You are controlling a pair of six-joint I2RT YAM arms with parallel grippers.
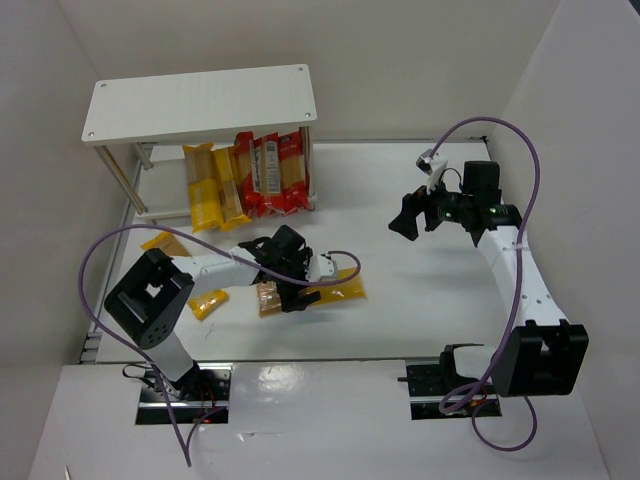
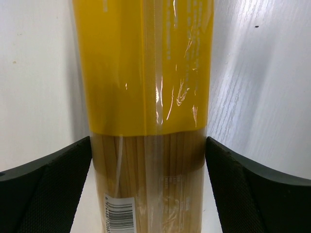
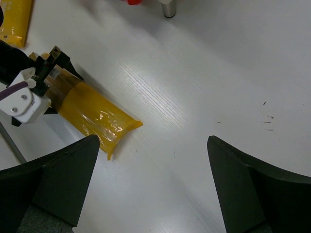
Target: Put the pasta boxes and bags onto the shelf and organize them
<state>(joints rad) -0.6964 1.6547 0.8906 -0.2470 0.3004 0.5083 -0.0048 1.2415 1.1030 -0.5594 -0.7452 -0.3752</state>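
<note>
A yellow spaghetti pack (image 1: 340, 290) lies flat on the table, pale pasta showing at its near end (image 2: 146, 184). My left gripper (image 1: 285, 278) is open and low over it, one finger (image 2: 53, 189) on each side, close against the pack's edges (image 2: 148, 145). The right wrist view shows the same pack (image 3: 92, 114). My right gripper (image 1: 410, 220) hangs open over bare table (image 3: 151, 141), well right of the pack. The white shelf (image 1: 200, 100) stands at the back left; yellow packs (image 1: 215, 188) and red-edged packs (image 1: 272, 172) stand on its lower tier.
One more yellow pack lies on the table at the left, under the left arm, one end showing on each side of it. A shelf leg (image 3: 167, 8) shows at the top of the right wrist view. White walls enclose the table.
</note>
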